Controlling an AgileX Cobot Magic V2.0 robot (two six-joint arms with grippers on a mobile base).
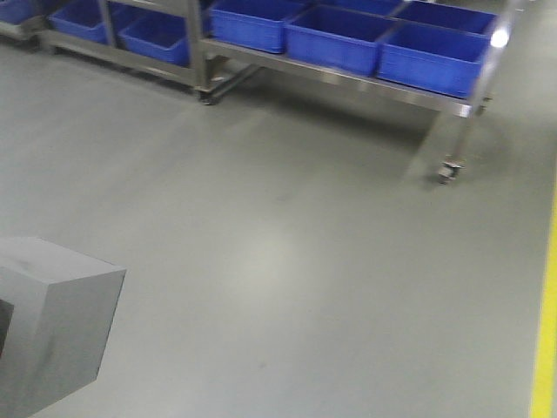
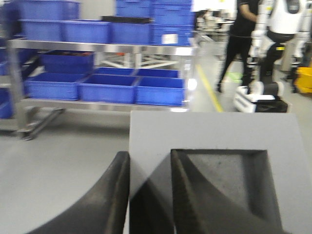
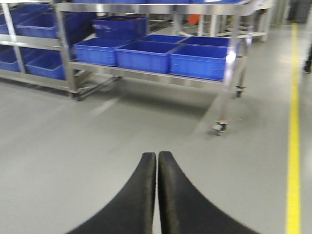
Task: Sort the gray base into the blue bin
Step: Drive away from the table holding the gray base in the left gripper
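Gray base: You have the gray base off the floor and in the left claw. In the front view it fills the lower left corner. Its square recess faces the left wrist camera.
Left claw: The left gripper pinches one wall of the block, its fingers set one outside the base and one down inside the recess.
Axis: The block looks near cubic, so you have no long axis to mind. The pinched wall runs straight away from the wrist, in line with the fingers.
Right claw: The right gripper is pressed together on nothing and points out over the bare floor.
Nearer arm: The left arm, since the base sits in its grip. The right arm is not touching it.
Blue bins: The blue bins stand in a row on the low shelf of a wheeled steel rack. They lie ahead of the base and to its right, well apart, with open floor between. You cannot tell which bin is meant.
Next move: Judging by that gap, you likely need to roll closer before the arm can reach over a rim.
Risk: A hold on a single wall may let the block swing. A person in black and a white robot stand beyond the rack's right end.
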